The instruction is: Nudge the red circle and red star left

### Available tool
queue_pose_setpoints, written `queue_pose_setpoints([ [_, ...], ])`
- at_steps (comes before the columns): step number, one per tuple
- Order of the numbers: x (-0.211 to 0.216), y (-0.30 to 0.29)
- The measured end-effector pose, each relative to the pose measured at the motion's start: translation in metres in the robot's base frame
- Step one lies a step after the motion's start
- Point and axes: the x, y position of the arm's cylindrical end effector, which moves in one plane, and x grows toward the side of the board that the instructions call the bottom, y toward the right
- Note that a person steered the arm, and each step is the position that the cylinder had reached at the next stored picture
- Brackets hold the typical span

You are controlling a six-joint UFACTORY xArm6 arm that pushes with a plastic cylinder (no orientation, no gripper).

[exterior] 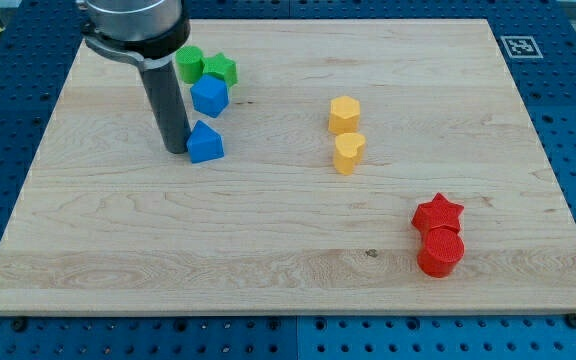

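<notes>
The red star (pixel 438 214) lies near the view's bottom right of the wooden board, and the red circle (pixel 440 253) sits just below it, touching it. My tip (pixel 176 150) stands far away in the view's upper left. It is right beside the left side of a blue block (pixel 206 143), which looks triangular.
A second blue block (pixel 209 96) sits above the first. A green circle (pixel 189 63) and a green star (pixel 220 70) lie at the top left. A yellow hexagon (pixel 344 114) and a yellow heart (pixel 348 152) sit mid-board. The wooden board (pixel 268 250) rests on a blue pegboard.
</notes>
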Motion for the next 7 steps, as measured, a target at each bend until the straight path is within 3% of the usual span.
queue_pose_setpoints([
  [2, 0.015, 0.017],
  [3, 0.094, 0.020],
  [4, 0.161, 0.073],
  [5, 0.186, 0.123],
  [6, 0.186, 0.170],
  [7, 0.185, 0.260],
])
